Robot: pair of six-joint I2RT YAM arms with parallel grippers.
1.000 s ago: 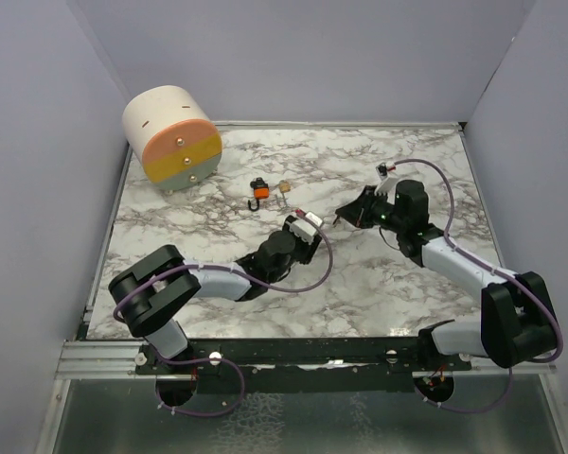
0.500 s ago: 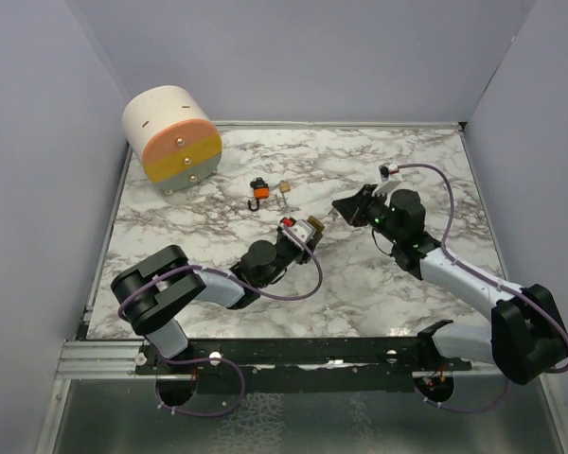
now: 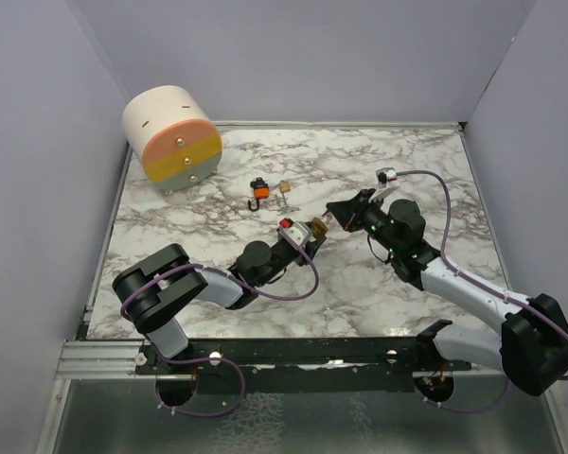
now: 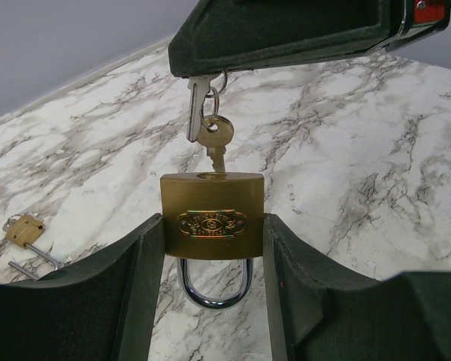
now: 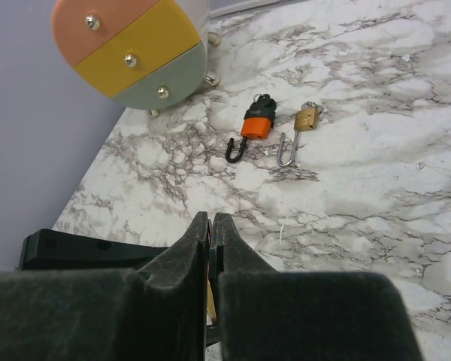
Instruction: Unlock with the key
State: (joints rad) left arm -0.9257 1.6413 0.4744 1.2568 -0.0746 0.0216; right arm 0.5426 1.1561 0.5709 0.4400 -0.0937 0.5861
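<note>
A white, grey-veined marble tabletop (image 3: 398,161) sits enclosed by plain lavender-grey walls (image 3: 312,57).

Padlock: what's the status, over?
Left gripper clamps padlock, shackle shut. Right gripper shut on keys, one tip at keyhole. Orange lock, small lock lie aside.

We are looking at a robotics lab test cell, not a lived-in room. Plain pale walls (image 3: 38,189) box in a marble-patterned surface (image 3: 199,227) on three sides. A left arm (image 3: 208,282) and a right arm (image 3: 459,284) stand on a metal frame (image 3: 95,359) at its near edge, with purple cables (image 3: 419,172) looping off them. We see only practice props: a brass padlock (image 4: 212,216) with its key (image 4: 214,135), two small locks (image 3: 257,192) lying loose, and a round drawer unit (image 3: 170,140).
</note>
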